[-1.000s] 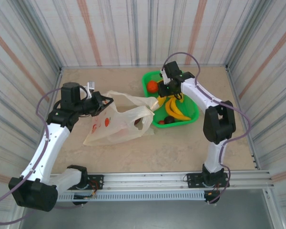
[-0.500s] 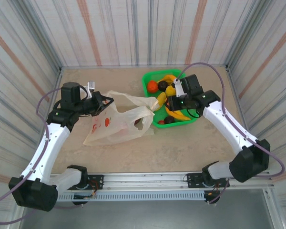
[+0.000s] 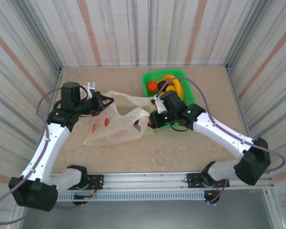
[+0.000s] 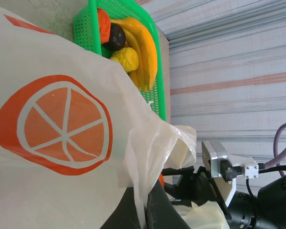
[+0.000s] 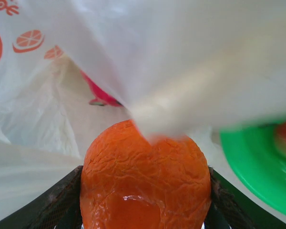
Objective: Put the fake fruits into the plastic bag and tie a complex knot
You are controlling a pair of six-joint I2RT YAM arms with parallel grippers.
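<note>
At the 3 o'clock edge of the plastic bag (image 3: 115, 128), right at its mouth, the right gripper (image 3: 149, 122) clamps an orange fruit (image 5: 145, 179) between both fingers (image 5: 57, 202), with bag film draped over it and a magenta piece (image 5: 102, 97) lying inside the bag. Up at the bag's 11 o'clock corner, the left gripper (image 3: 104, 102) pinches the bag's edge, jaws closed on the film. Beyond, at 2 o'clock from the bag, bananas (image 3: 175, 86) and a second orange (image 3: 152, 86) sit in the green basket (image 3: 147, 80).

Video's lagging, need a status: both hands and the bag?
Right hand shut on orange, at plastic bag mouth. Left hand shut on bag edge. Bag film drapes over orange.
</note>
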